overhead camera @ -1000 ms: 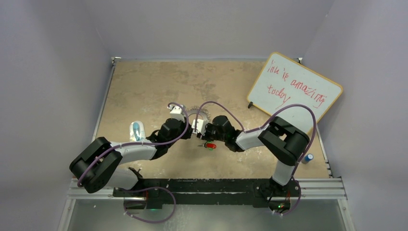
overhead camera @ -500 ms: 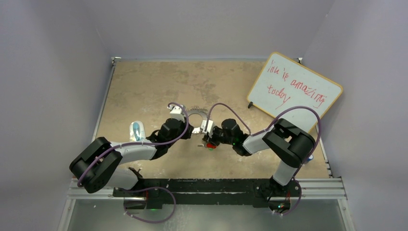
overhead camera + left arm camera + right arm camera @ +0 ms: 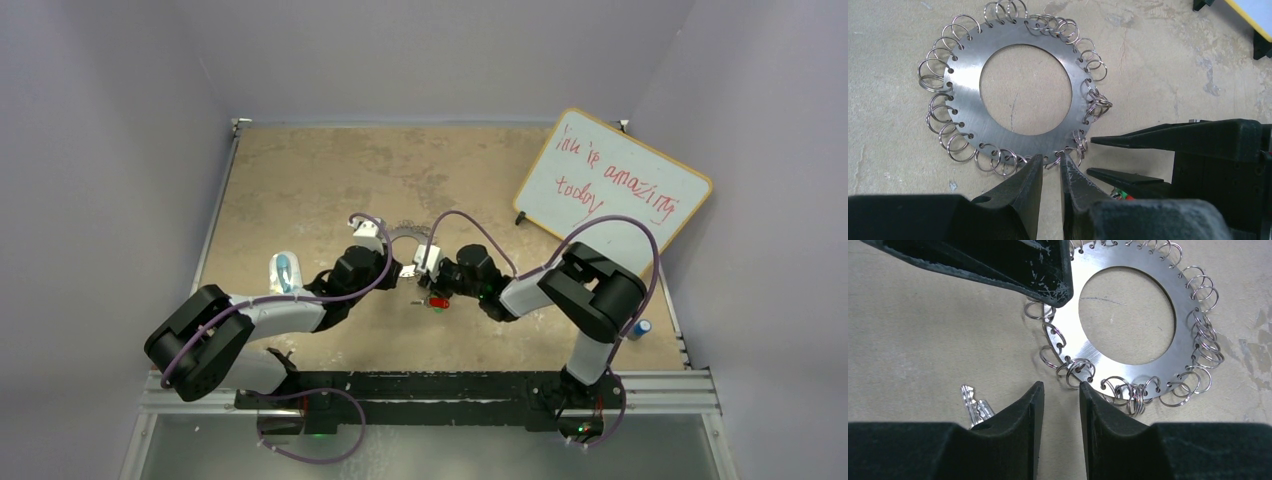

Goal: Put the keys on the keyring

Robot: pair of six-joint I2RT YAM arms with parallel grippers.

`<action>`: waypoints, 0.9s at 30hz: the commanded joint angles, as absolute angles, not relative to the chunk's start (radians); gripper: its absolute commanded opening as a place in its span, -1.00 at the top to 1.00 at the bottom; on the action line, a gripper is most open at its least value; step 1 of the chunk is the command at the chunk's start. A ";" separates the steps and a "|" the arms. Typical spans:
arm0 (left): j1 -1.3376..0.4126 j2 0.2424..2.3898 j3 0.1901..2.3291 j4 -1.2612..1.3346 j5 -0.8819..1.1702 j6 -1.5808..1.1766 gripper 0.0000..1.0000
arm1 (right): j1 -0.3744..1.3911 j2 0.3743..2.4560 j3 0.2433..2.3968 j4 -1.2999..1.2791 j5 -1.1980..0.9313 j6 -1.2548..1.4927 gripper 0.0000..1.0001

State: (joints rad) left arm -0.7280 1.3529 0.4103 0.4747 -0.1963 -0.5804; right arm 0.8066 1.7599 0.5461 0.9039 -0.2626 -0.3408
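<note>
Left gripper sits nearly closed at the keyring's 6 o'clock rim; whether it pinches a loop is unclear. Right gripper is slightly parted and empty, half-hiding the keys.

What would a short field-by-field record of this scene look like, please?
keyring: flat on the table, small loops fringing its rim
keys: lying on the table beside the right gripper, not on the keyring
left gripper: narrow gap, tips at the keyring's rim; grip on a loop unclear
right gripper: open, empty, low over the table near the keyring's rim
whiteboard: far right, red writing
</note>
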 commanded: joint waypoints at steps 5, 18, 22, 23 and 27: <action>-0.730 1.327 0.421 0.472 -0.219 -0.552 0.66 | 0.804 1.800 0.594 0.927 -0.201 -0.356 0.35; -0.730 1.326 0.420 0.470 -0.224 -0.552 0.66 | 0.803 1.782 0.611 0.874 -0.170 -0.389 0.70; -0.732 1.327 0.417 0.472 -0.225 -0.553 0.66 | 0.804 1.759 0.594 0.861 -0.171 -0.380 0.91; -0.730 1.328 0.417 0.474 -0.225 -0.553 0.66 | 0.804 1.756 0.591 0.861 -0.170 -0.379 0.97; -0.730 1.330 0.416 0.477 -0.223 -0.555 0.66 | 0.801 1.750 0.585 0.866 -0.160 -0.371 1.00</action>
State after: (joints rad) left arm -0.7280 1.3479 0.4103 0.4534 -0.2134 -0.5785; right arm 0.8062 1.7889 0.5964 0.8711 -0.1764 -0.3748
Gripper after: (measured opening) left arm 0.172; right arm 0.005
